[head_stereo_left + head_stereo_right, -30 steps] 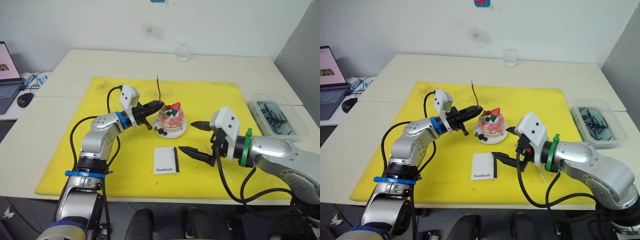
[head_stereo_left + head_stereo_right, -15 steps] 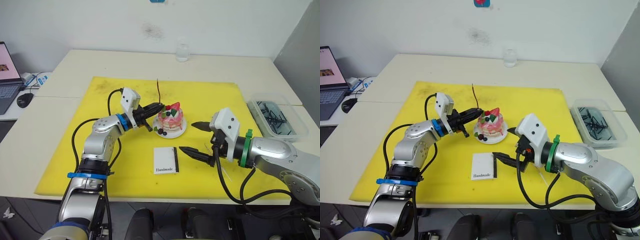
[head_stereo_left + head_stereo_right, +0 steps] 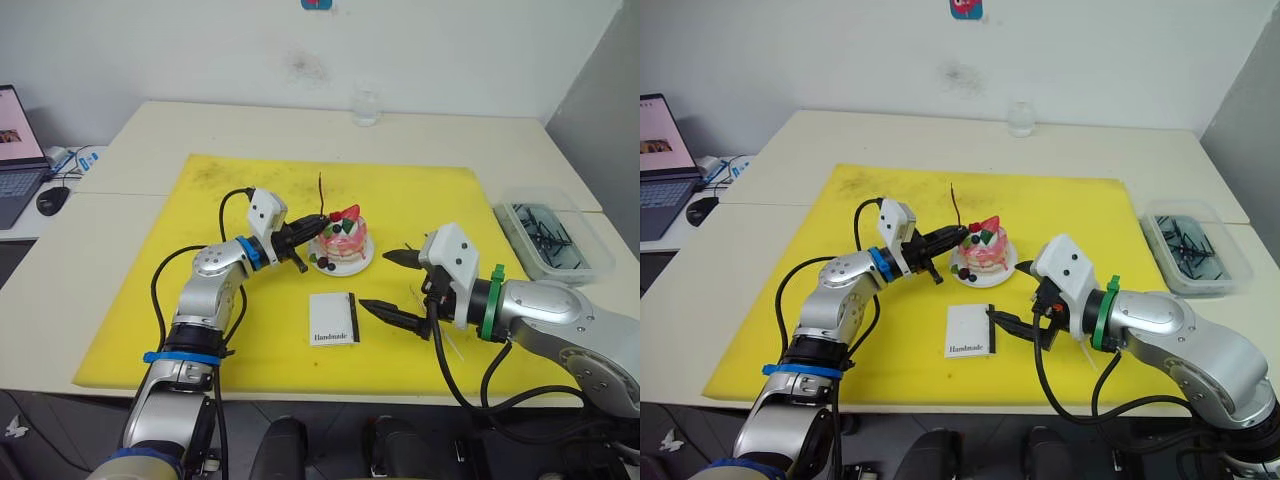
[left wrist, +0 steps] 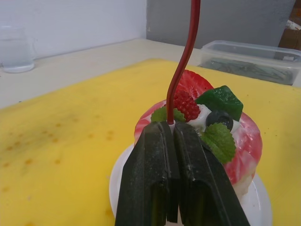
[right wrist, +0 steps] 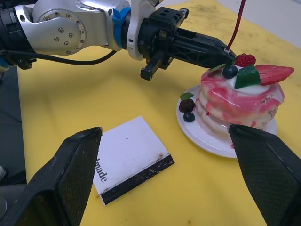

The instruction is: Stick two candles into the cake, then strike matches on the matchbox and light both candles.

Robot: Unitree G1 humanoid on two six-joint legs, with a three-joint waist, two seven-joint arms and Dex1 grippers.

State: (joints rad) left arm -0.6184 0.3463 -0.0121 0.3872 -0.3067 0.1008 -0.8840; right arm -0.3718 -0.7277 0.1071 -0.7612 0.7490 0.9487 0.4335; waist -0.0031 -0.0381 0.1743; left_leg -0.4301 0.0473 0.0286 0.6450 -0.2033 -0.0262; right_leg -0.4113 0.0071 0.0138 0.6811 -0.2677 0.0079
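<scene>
The pink cake (image 3: 343,241), topped with a strawberry, sits on a small white plate (image 3: 356,267) on the yellow mat. My left gripper (image 3: 318,224) is shut on the lower end of one thin red-brown candle (image 3: 321,194). It holds the candle upright at the cake's left top edge (image 4: 225,136), next to the raspberry. The white matchbox (image 3: 333,319) lies flat in front of the cake with its black strip facing right. My right gripper (image 3: 379,281) hangs open just right of the matchbox, nothing between its fingers (image 5: 70,174).
A clear plastic box (image 3: 548,238) with several short dark sticks stands at the right table edge. A glass (image 3: 366,103) is at the back. A laptop (image 3: 15,150) and mouse (image 3: 52,198) are far left. A thin pale stick (image 3: 449,345) lies under my right forearm.
My left gripper has lowered the candle a little, to the cake's top edge. The right gripper stays open by the matchbox.
</scene>
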